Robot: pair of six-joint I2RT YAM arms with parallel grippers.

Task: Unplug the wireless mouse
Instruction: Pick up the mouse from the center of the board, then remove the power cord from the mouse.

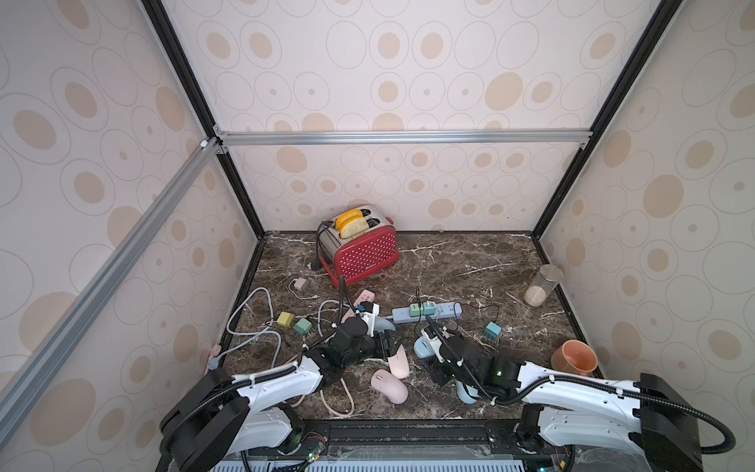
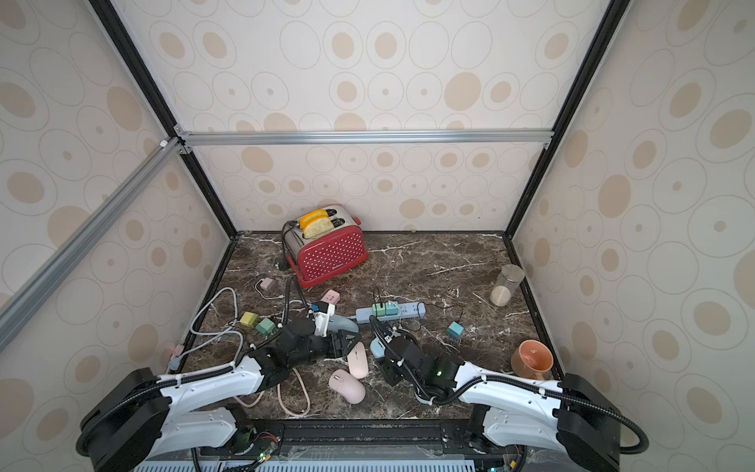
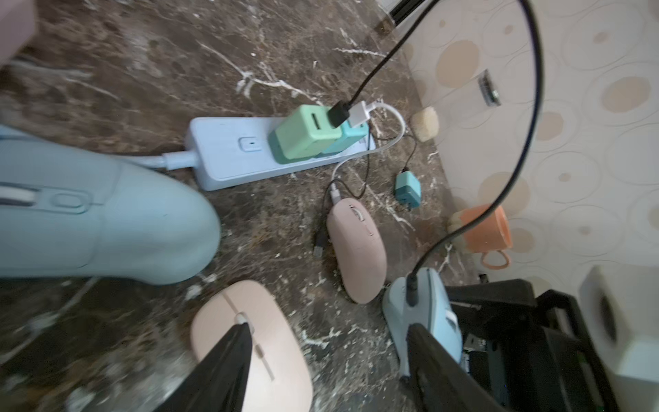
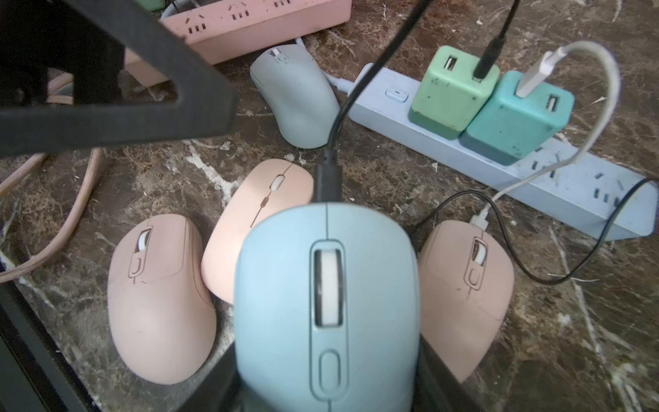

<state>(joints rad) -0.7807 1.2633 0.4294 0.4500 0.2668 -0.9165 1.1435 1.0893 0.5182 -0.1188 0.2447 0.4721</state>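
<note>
Right wrist view shows the blue mouse [image 4: 326, 285] sitting between the two fingers of the right gripper [image 4: 326, 378], which press against its sides and hold it. A black plug [image 4: 327, 182] sits in the front end of the mouse, not yet pulled out. Its black cable [image 4: 333, 132] runs up to the green charger [image 4: 451, 92]. That charger stands on the blue power strip [image 4: 577, 178], touching a teal charger [image 4: 517, 117]. In the left wrist view the left gripper [image 3: 328, 324] has its fingers well apart with nothing between them. One fingertip is over the flat pink mouse [image 3: 281, 339] and the other is just beside the blue mouse. In both top views the held mouse is near the front middle of the marble table [image 1: 470, 261], between the power strip and the front edge.
</note>
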